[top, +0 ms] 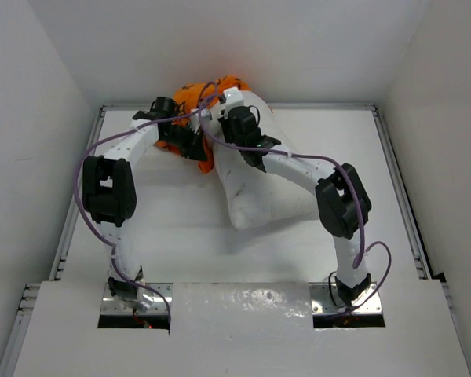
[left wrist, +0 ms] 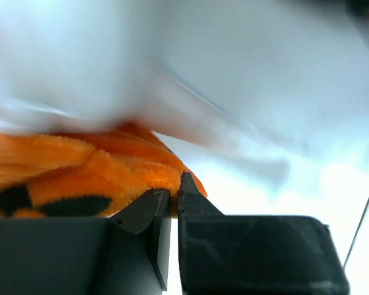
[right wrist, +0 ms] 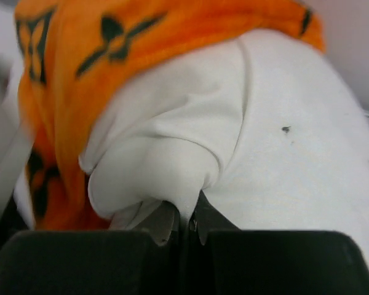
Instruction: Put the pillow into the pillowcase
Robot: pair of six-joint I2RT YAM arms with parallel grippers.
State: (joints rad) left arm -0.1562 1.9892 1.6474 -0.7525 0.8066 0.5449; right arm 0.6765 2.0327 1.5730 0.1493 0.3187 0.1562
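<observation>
The white pillow (top: 271,184) lies slanted across the middle of the table. Its far end is inside the orange pillowcase (top: 198,94), which is bunched up at the back edge. In the left wrist view my left gripper (left wrist: 173,195) is shut on a fold of the fleecy pillowcase (left wrist: 111,169), with orange pile squeezed between its tips. In the right wrist view my right gripper (right wrist: 189,216) is shut on a pinched fold of the pillow (right wrist: 172,153). The pillowcase (right wrist: 111,37) drapes over the pillow's top and left side there. Both wrists are close together at the pillow's far end.
White walls close in the table at the back and on both sides. Metal rails (top: 396,181) run along its edges. Purple cables (top: 86,169) loop off both arms. The arm bases (top: 129,294) sit at the near edge.
</observation>
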